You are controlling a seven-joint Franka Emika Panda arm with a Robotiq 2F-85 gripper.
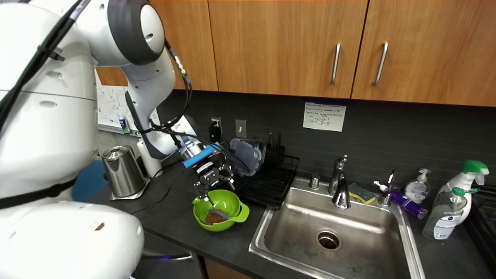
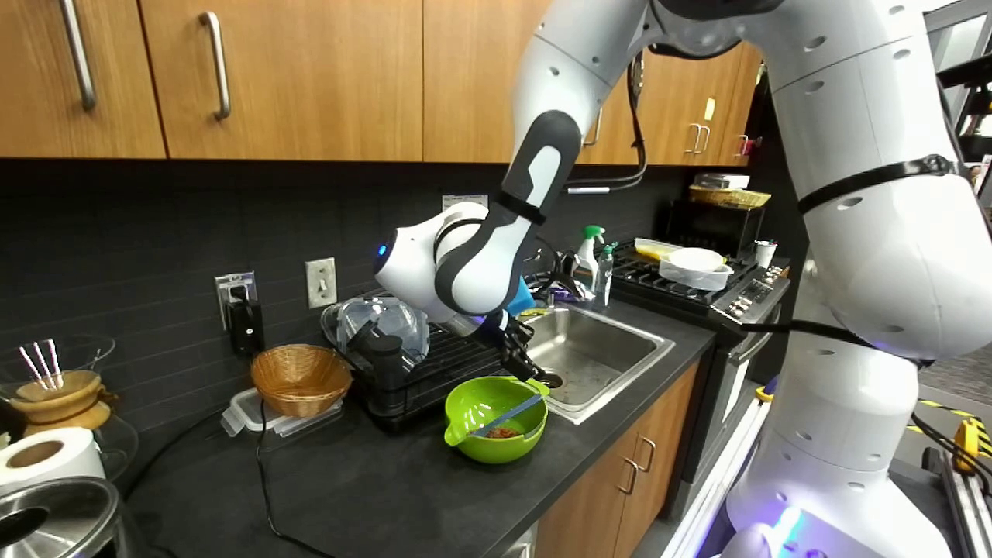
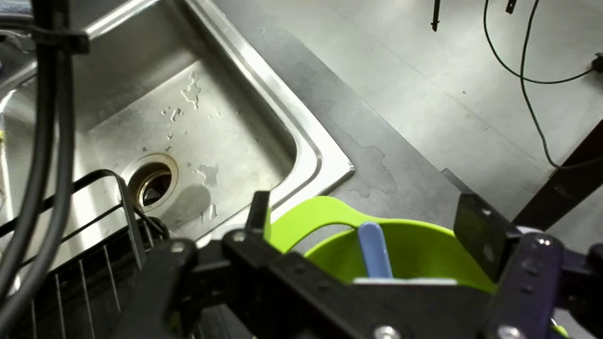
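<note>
Kettle: brushed metal, upright on its base at the left end of the dark counter
White roll: standing just behind the kettle, partly hidden by it
Green bowl: upright on the counter, well apart from the kettle, one handle turned toward the sink
Brown heap: small loose bits at the bottom of the bowl
Blue-grey utensil: slanted inside the bowl across the heap, one end up at the rim
Gripper: angled down over the bowl, jaws spread wide with nothing held; in the wrist view the bowl's rim and the utensil show between the fingers, and whether a fingertip touches the bowl is hard to tell
Clear tub: propped at a tilt in the black drying rack, which stands just behind the bowl
Sink: stainless steel, with a round drain and wet patches in its floor
Faucet: behind the sink, its spout hanging over the basin
Sponge: yellow and dark, just right of the faucet
Purple bottle: lying slanted at the sink's back right corner, near a clear soap dispenser
Clear spray bottle: at the far right, in front of a white spray bottle
</note>
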